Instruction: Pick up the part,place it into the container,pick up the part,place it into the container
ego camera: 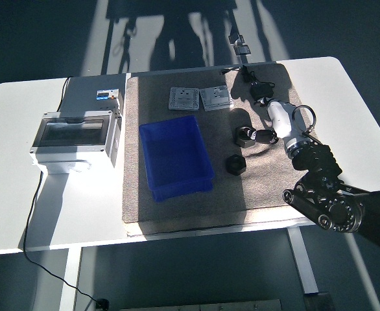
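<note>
A black ring-shaped part (244,135) lies on the brown mat (177,214), right of the blue container (175,157). A second black part (235,164), nut-shaped, lies just below it. My right hand (265,136), white with dark tips, reaches in from the lower right and sits right beside the ring part, at its right edge. The shadow hides whether it touches the part. The container is open and looks empty. My left arm is out of view.
Two grey square plates (183,98) (215,97) lie at the mat's back. A black object (258,89) sits behind my hand. A grey electrical box (76,135) with a clear lid stands at the left, its cable trailing off the table's front.
</note>
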Robot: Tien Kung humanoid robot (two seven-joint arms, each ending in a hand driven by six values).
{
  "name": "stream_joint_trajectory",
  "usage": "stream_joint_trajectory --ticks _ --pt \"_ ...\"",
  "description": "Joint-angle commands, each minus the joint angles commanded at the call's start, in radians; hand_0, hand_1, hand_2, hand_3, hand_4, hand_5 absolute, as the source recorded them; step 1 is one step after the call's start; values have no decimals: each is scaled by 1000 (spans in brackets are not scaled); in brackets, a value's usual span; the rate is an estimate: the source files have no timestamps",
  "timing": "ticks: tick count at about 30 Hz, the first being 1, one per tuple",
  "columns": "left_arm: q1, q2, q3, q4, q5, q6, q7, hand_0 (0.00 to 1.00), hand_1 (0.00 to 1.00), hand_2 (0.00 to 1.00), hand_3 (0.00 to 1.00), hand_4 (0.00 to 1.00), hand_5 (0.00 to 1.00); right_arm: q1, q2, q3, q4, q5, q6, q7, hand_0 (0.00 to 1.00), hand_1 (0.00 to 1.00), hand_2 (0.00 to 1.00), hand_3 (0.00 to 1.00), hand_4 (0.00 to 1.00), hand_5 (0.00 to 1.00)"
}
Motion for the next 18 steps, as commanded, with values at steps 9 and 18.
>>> stream_joint_trajectory --ticks 9,18 --pt "6 -7 -11 0 13 6 2 716 620 510 661 850 929 7 9 -43 -25 132 -1 20 795 730 772 755 831 319" --pt "6 -11 -12 0 15 12 3 716 620 509 662 848 934 -38 1 -48 -2 357 -34 78 791 719 770 753 827 332"
